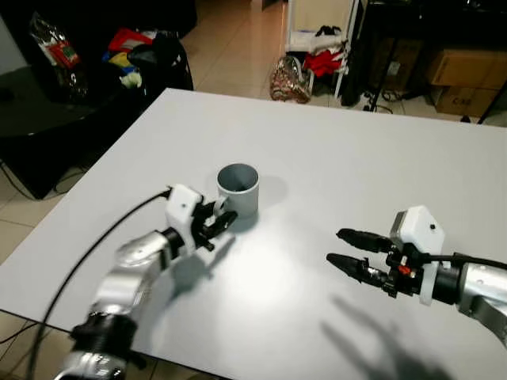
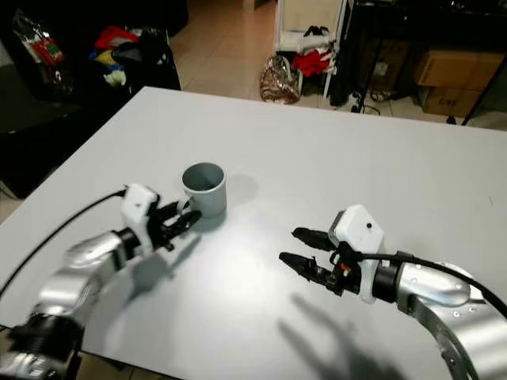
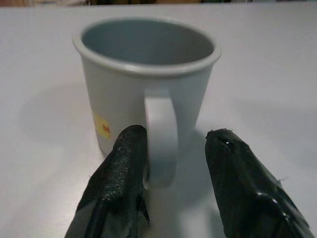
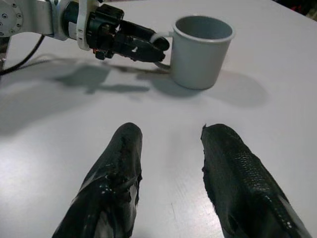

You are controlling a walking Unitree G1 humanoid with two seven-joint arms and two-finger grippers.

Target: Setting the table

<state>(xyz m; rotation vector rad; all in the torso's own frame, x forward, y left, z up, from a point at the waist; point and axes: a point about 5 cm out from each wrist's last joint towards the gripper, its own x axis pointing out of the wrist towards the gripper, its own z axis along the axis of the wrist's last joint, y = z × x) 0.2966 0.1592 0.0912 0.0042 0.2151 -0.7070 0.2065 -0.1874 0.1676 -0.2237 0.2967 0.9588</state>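
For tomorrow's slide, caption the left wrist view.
Left gripper open around the handle of an upright grey mug on the white table.

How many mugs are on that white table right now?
1. A grey mug stands upright on the white table, the left gripper at its handle.

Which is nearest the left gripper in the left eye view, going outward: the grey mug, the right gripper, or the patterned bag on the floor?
1. Grey mug: right at the left gripper, whose open fingers sit either side of its handle.
2. Right gripper: across the white table, on the robot's right, fingers open.
3. Patterned bag: on the floor beyond the table's far edge.
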